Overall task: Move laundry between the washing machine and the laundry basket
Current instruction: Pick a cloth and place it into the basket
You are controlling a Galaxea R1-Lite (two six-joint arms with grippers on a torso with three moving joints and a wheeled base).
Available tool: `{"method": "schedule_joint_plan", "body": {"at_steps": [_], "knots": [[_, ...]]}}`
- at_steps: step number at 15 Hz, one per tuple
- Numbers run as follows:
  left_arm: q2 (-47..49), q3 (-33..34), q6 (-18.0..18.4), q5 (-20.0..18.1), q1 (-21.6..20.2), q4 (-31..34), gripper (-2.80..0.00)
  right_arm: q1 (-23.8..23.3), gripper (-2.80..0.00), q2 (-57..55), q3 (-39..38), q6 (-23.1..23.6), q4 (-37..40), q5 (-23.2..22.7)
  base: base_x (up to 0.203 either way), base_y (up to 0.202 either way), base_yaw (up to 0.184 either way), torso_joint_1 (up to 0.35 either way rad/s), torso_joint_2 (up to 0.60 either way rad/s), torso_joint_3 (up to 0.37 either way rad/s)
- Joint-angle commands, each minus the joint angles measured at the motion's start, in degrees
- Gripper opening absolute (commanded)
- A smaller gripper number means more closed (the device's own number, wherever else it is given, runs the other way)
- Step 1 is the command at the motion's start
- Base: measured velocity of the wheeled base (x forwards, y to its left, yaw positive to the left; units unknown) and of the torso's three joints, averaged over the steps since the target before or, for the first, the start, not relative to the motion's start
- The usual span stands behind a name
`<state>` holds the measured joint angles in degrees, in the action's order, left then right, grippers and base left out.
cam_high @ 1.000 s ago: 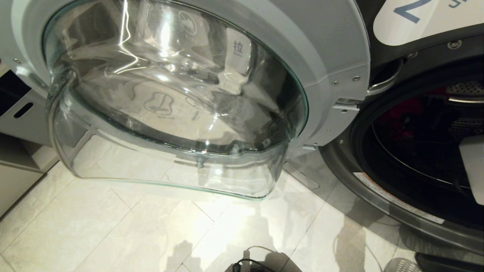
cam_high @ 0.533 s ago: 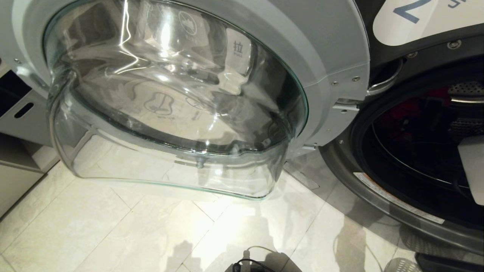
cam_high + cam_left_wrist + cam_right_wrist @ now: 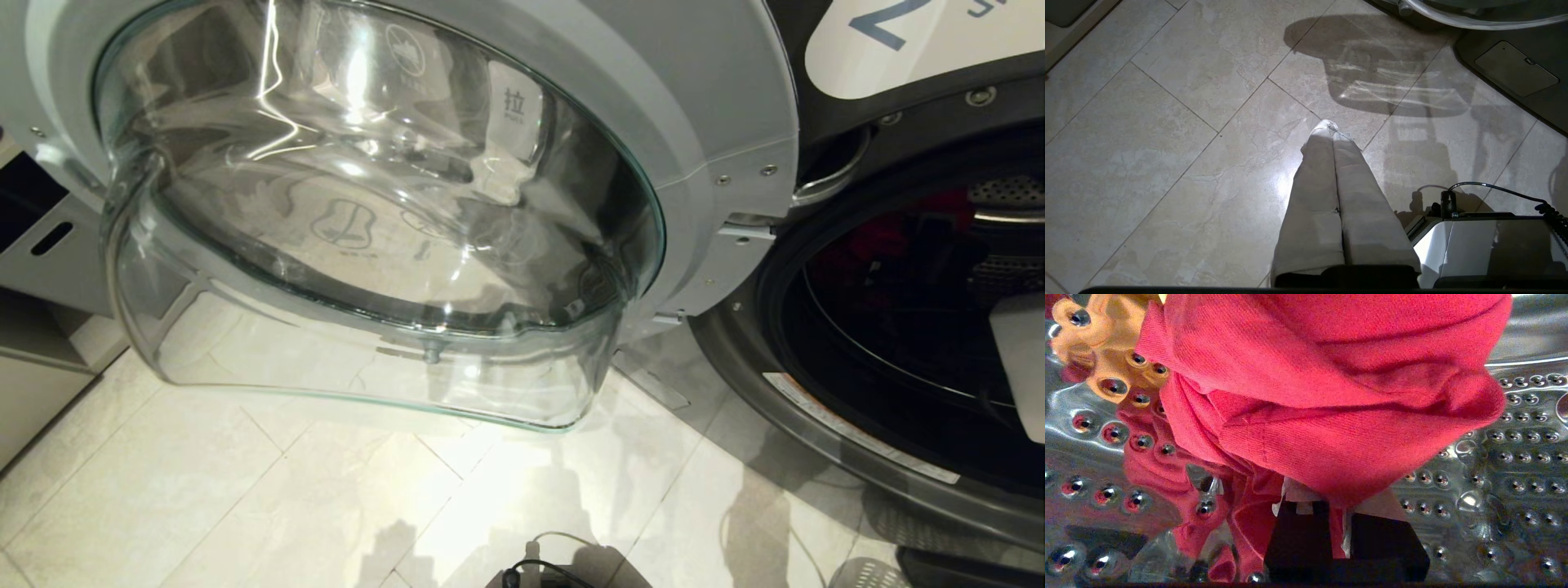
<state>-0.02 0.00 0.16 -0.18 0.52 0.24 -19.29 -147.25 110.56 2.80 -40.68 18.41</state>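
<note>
R gripper [image 3: 1337, 522] inside washing machine [image 3: 890, 392] drum, jaws clenched on red garment [image 3: 1331, 396]; L gripper [image 3: 1331, 130] parked over floor tiles [image 3: 1167, 143], jaws pressed together, empty.

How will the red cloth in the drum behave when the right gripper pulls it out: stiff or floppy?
Probably floppy: the red cloth lies in soft folds over the right gripper, which is shut on a thin fold. It would likely hang and trail. It may drag on the dimpled drum or on the yellow piece beside it.

Bright glare streaks the door glass [image 3: 367, 204]; drum interior dim.
</note>
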Motion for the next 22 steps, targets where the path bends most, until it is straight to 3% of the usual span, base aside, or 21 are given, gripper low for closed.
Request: {"method": "schedule_joint_plan", "body": {"at_steps": [1, 5, 16, 22], "knots": [[0.02, 0.0, 0.01, 0.01, 0.0, 0.01, -2.8, 0.04, -2.8, 1.08, -0.25, 0.01, -0.37, 0.05, 0.0, 0.0, 0.0, 0.0, 0.0, 0.0], [0.02, 0.0, 0.01, 0.01, 0.0, 0.02, -2.8, 0.06, -2.8, 3.47, -3.12, 0.08, -0.68, -0.03, 0.0, 0.0, 0.0, 0.0, 0.0, 0.0], [0.02, 0.0, 0.01, 0.01, 0.0, 0.02, -2.8, 2.54, -2.8, 18.94, -23.38, -5.02, -1.01, -0.39, 0.0, 0.0, 0.0, 0.0, 0.0, 0.0], [0.02, 0.0, 0.01, 0.01, 0.0, -0.01, -2.8, 4.09, -2.8, 24.44, -35.02, -5.55, -6.4, -1.86, 0.0, 0.0, 0.0, 0.0, 0.0, 0.0]]}}
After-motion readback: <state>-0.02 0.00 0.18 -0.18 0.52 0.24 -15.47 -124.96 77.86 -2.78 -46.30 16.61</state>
